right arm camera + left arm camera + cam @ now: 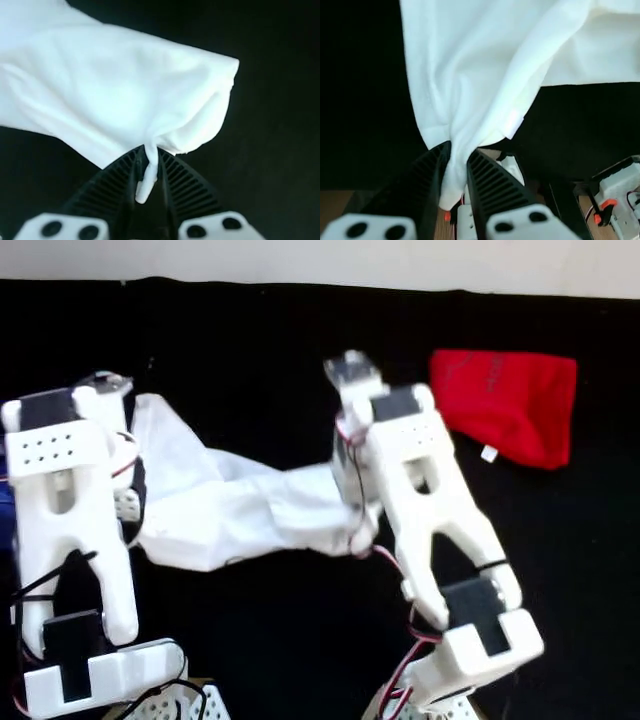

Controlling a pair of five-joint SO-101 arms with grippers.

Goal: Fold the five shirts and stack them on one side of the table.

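Left tool (458, 151) pinches white shirt (230, 505); right tool (149, 156) pinches other end

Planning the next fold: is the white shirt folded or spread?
Not folded: white shirt bunched, stretched between left gripper and right gripper, each shut on an edge.

Counter (332, 220) of brown wood, bare only at the near edge, otherwise draped side to side in matte black cloth (250, 330). Beyond the far edge of the cloth, a pale strip of wall (400, 260) running the whole width, flatly and evenly lit.
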